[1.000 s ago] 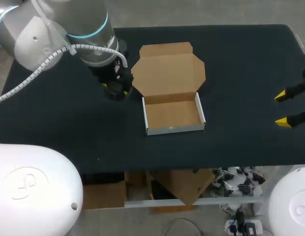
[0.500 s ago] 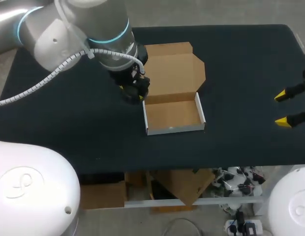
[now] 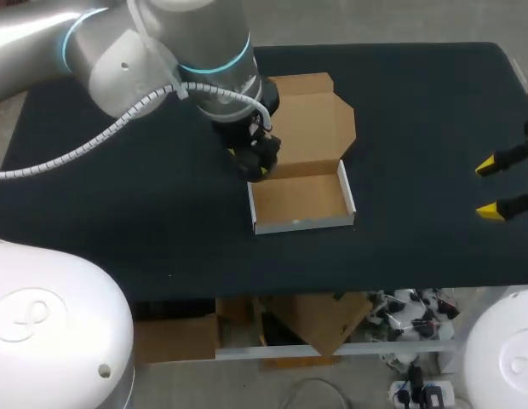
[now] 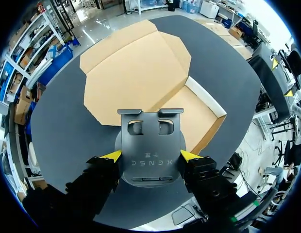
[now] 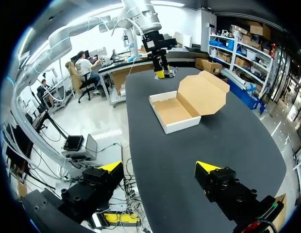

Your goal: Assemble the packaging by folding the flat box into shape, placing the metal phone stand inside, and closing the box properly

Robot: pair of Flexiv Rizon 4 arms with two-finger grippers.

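Left gripper (image 3: 255, 164) was clenched on the dark metal phone stand (image 4: 150, 143), one yellow tip against each side edge, holding it over the far-left corner of the open box (image 3: 302, 223), at the fold where the lid (image 3: 294, 128) met the tray. The box sat mid-table (image 3: 417, 102), lid lying flat on the far side. Right gripper (image 3: 490, 189) hung at the table's right edge, fingers spread wide, well apart from the box.

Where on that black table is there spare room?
Bare surface lies between the box and the right gripper, and across the table's left side. It is crowded at the box's left corner, where the left gripper holds the phone stand.
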